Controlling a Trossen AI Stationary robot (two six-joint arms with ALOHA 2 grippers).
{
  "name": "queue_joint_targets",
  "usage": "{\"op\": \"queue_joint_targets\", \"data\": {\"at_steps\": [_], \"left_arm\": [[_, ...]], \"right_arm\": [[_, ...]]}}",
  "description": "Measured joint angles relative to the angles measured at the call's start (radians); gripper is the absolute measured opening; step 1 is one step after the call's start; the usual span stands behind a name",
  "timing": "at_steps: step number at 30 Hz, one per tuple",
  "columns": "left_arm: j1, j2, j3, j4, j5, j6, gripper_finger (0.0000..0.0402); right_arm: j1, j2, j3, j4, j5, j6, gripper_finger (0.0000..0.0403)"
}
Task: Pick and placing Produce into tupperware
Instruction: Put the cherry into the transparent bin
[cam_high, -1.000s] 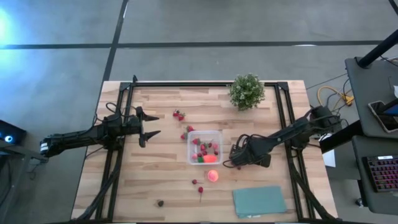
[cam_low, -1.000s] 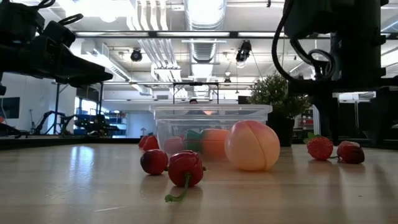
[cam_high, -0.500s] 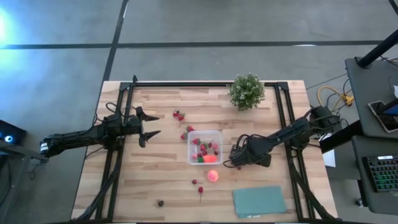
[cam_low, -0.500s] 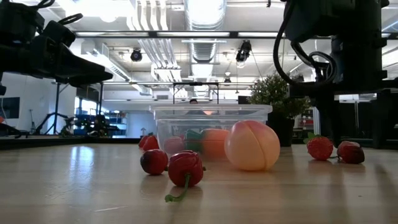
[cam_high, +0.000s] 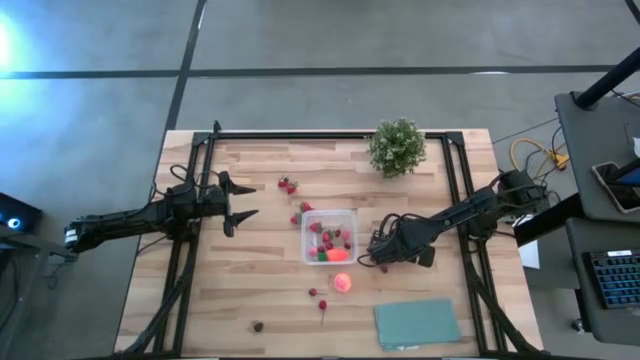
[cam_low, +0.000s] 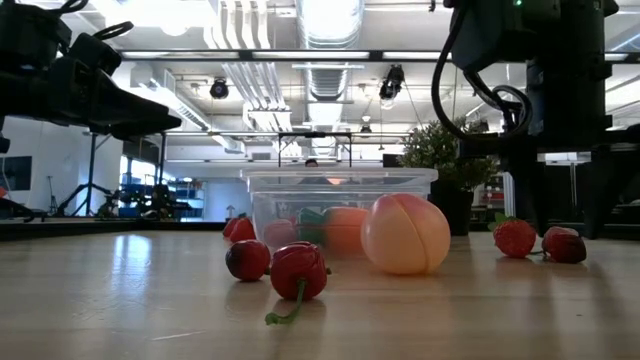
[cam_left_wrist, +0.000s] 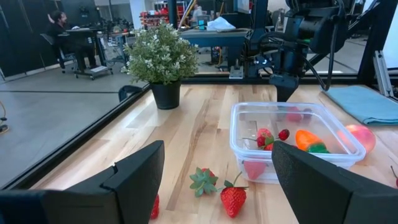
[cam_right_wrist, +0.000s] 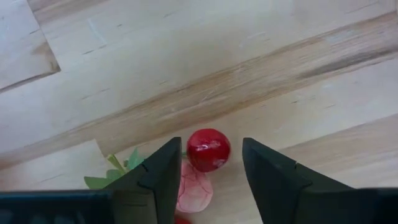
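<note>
Partway through. The tupperware sits mid-counter and already holds several pieces: a few strawberries plus an orange-red piece with a green end. Left outside: a peach-like ball just beside the container's near corner, two small red pieces further toward the front edge, a dark bit near the front, strawberries toward the back and at the container's left side, plus the cluster under the right arm. The right gripper is down at the counter just right of the tupperware; its jaws straddle a small red berry, partly open and apart from it, nothing gripped yet. The left gripper waits wide open and empty, well left of the container. Judging by this, roughly half the produce is still to go.
</note>
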Motion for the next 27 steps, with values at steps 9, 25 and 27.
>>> {"op": "queue_joint_targets", "data": {"at_steps": [9, 25, 27], "left_arm": [[0.0, 0.0, 0.0, 0.0, 0.0, 0.0, 0.0283], [0.0, 0.0, 0.0, 0.0, 0.0, 0.0, 0.0283], [0.0, 0.0, 0.0, 0.0, 0.0, 0.0, 0.0283]], "right_arm": [[-0.001, 0.0, 0.0, 0.002, 0.0, 0.002, 0.0173], [-0.002, 0.041, -0.001, 0.048, -0.001, 0.004, 0.0132], [-0.002, 0.042, -0.001, 0.047, -0.001, 0.004, 0.0123]]}}
